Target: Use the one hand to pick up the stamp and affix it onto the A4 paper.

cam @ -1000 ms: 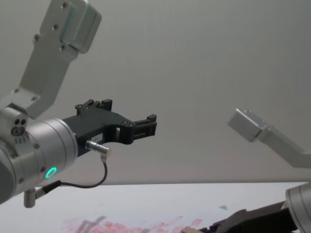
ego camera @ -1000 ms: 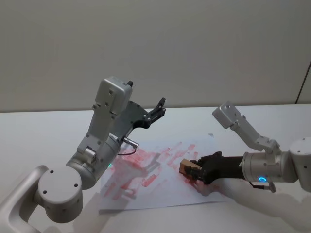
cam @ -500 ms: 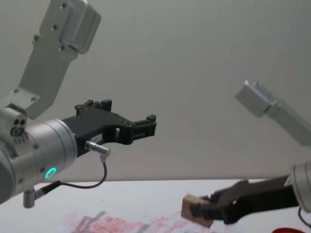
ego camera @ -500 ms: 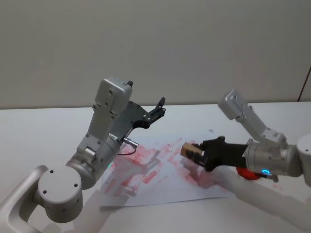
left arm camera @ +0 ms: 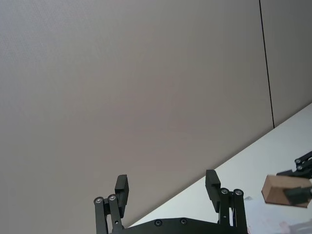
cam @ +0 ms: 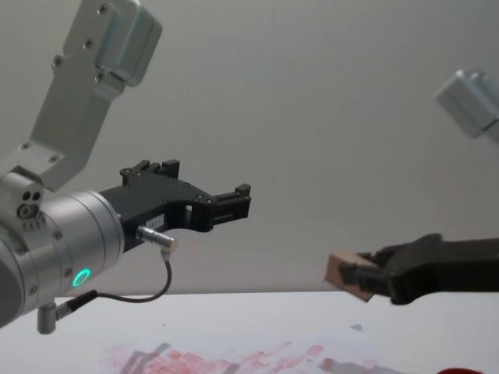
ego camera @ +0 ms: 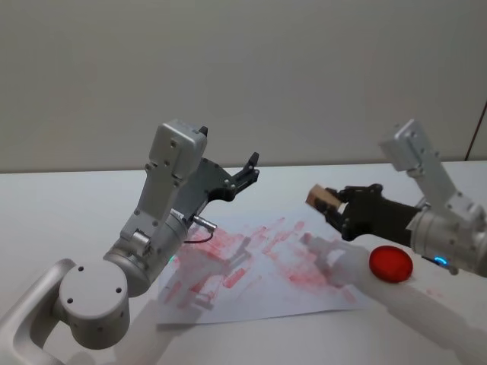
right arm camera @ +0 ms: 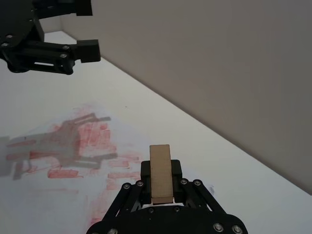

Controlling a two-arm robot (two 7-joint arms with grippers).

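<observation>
My right gripper is shut on the stamp, a pale wooden block, and holds it in the air above the right edge of the A4 paper. The chest view shows the stamp well above the paper, held by the right gripper. In the right wrist view the stamp sits between the black jaws, with the red-printed paper below. My left gripper hangs open, raised over the paper's far left side; it is also seen in the chest view and left wrist view.
A round red ink pad lies on the white table just right of the paper, under my right forearm. The paper is covered in red-pink prints. A plain wall stands behind the table.
My right gripper has lifted the stamp off the paper and drawn it up and to the right, uncovering the red ink pad. The left arm has not moved.
</observation>
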